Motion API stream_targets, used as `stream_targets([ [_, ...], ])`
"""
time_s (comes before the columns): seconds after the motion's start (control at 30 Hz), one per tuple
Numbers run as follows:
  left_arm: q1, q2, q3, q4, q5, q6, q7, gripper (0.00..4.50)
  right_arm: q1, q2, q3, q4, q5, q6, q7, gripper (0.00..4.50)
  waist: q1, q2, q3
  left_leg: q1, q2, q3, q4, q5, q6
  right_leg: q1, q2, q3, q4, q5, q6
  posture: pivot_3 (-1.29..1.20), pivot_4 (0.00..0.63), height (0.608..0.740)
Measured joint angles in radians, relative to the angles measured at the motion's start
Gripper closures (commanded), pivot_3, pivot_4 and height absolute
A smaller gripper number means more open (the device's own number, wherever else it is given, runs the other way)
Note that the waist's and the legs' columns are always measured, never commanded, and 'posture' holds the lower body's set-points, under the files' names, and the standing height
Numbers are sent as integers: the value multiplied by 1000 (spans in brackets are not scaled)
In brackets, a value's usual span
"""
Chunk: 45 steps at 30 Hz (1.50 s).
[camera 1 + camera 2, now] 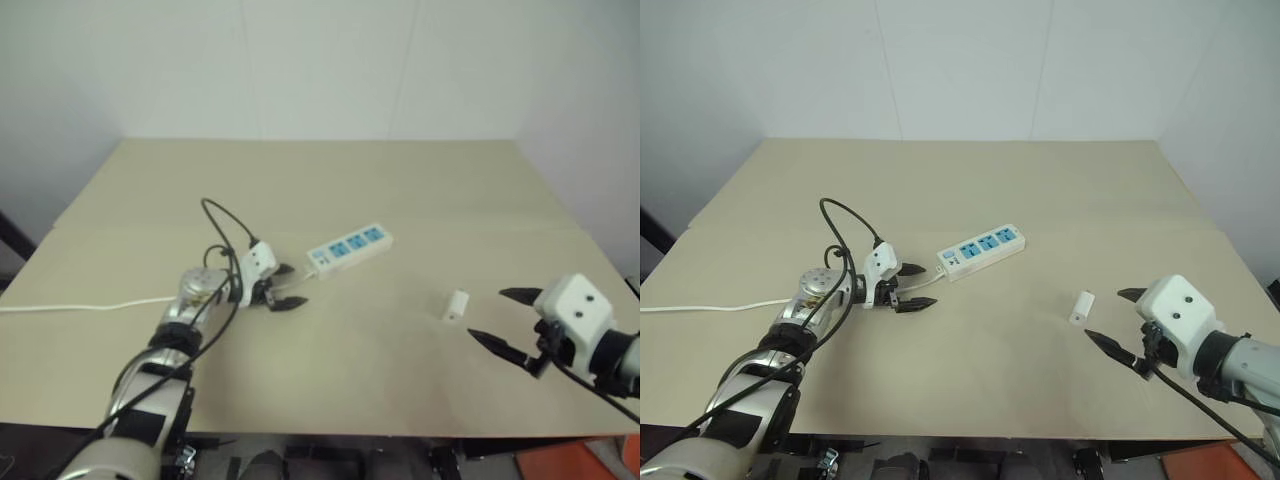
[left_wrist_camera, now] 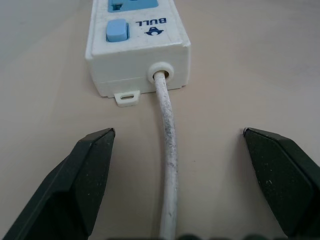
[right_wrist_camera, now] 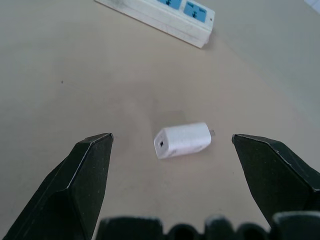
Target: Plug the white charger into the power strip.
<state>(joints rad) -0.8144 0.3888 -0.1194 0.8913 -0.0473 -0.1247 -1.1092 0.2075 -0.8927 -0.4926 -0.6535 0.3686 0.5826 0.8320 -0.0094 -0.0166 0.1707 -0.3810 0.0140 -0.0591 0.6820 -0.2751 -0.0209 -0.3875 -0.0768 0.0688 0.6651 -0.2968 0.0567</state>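
Lying on the tan table [image 1: 420, 190], near its middle: the power strip [image 1: 349, 248], with its thin cord [image 2: 167, 165] running back between the spread fingers of the left gripper [image 1: 283, 286], close to the switch end and gripping nothing. Resting flat and unplugged, well apart from the strip: the white charger [image 1: 456, 304], just in front of the right gripper [image 1: 509, 320], also standing wide open and empty.

A tan surface [image 1: 330, 180] fills most of the head views. On it, near the middle of the frame, lies the power strip [image 1: 349, 248], set at a slant; its thin white cord [image 1: 70, 305] runs off to the left edge. The white charger [image 1: 456, 305] lies flat at centre right, well apart from the strip.
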Motion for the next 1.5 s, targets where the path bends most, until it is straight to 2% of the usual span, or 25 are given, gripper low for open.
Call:
stream_targets([
  [0.17,-27,-20,2,27,9,51,27,2079,-26,3,69,-26,9,33,-31,0,1,0,-1,1,0,0,1,0,0,1,0,0,1,0,0,0,150,740],
  [0.23,-39,-29,1,35,10,82,41,2828,-43,3,94,-31,8,38,-43,0,1,-1,-1,1,0,0,1,0,0,1,0,0,1,0,0,0,150,740],
  [0.43,-47,-25,-8,37,19,90,33,4471,-99,3,173,-54,9,59,-61,0,-3,-1,-3,2,0,0,1,0,0,1,0,0,1,0,0,0,150,740],
  [0.6,13,10,-13,-64,10,109,-26,4471,-118,3,211,-55,18,67,-68,0,-8,-1,-3,1,0,0,0,0,0,1,0,0,0,0,0,0,150,740],
  [0.7,108,64,-10,-235,-14,170,-56,4471,-125,3,232,-51,18,66,-67,0,-16,-1,-4,2,1,0,0,0,0,1,0,1,0,0,0,0,150,740],
  [0.8,216,150,7,-415,-48,258,-80,4471,-134,3,261,-40,17,65,-66,0,-28,-1,-4,1,1,0,-1,0,0,0,0,1,0,0,0,0,150,740],
  [0.9,377,275,63,-621,-104,353,-100,4471,-148,2,278,-12,10,54,-56,0,-42,-2,-4,3,2,0,-2,0,0,0,0,2,0,0,0,0,150,740],
  [1.0,472,330,105,-708,-141,386,-108,3593,-165,2,300,24,4,36,-46,0,-31,-2,-4,3,1,0,-2,0,0,0,0,1,0,0,0,0,150,740],
  [1.1,527,338,122,-736,-172,359,-127,2661,-194,2,328,42,-2,22,-39,0,-17,-2,-4,2,1,0,-2,0,0,0,0,0,0,0,0,0,150,740],
  [1.33,547,281,190,-715,-212,118,-84,393,-198,2,331,80,-14,-14,-25,0,-3,-2,-4,1,1,0,-2,0,0,-1,-1,0,0,0,0,0,150,740],
  [1.4,545,266,209,-689,-225,52,-79,37,-194,2,330,86,-17,-20,-25,0,-4,-2,-4,1,1,0,-2,0,0,-1,0,0,0,0,0,0,150,740],
  [1.5,518,229,225,-652,-249,-6,-72,37,-187,2,330,85,-19,-21,-25,0,-4,-2,-4,1,1,0,-1,0,0,-1,-1,0,0,0,0,0,150,740],
])
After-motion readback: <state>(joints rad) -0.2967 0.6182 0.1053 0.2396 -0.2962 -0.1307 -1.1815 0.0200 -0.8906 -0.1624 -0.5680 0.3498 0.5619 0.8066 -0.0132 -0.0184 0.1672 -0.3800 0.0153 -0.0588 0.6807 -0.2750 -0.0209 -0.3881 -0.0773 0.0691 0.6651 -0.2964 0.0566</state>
